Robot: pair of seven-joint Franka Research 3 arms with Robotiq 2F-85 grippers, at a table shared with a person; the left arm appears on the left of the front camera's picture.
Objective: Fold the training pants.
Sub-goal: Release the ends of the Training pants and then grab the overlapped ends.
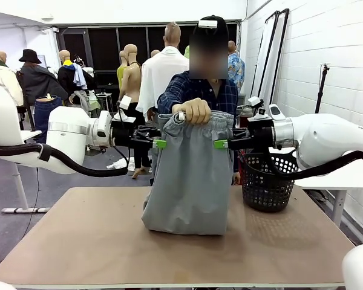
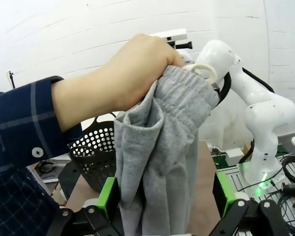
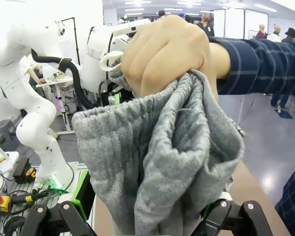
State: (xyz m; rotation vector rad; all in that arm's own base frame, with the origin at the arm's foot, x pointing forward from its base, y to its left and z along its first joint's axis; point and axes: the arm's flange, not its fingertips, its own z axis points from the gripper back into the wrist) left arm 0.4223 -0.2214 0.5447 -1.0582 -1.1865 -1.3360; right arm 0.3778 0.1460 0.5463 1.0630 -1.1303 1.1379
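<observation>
Green-padded and spread wide, the left gripper (image 1: 159, 144) is parked at the left edge of the training pants (image 1: 190, 181), cloth between its jaws, not pinched. The pants are dangled by the waistband from the person's hand (image 1: 193, 112), bottom on the table (image 1: 78, 241), probably so both edges can be grabbed. The right gripper (image 1: 221, 144) is held equally wide at the right edge.

Worktop (image 1: 97, 241) is just a plain tan board with rounded corners. There's a black plastic mesh basket (image 1: 266, 184) sitting upright on it out toward 2 o'clock, near the far right edge; can't tell if anything's in it. Off the worktop at 3 o'clock is a white side table (image 1: 345, 176). Past that, a white brick wall (image 1: 327, 42) with a skinny black stand (image 1: 319, 87) in front of it. The floor (image 1: 66, 175) is grey.
</observation>
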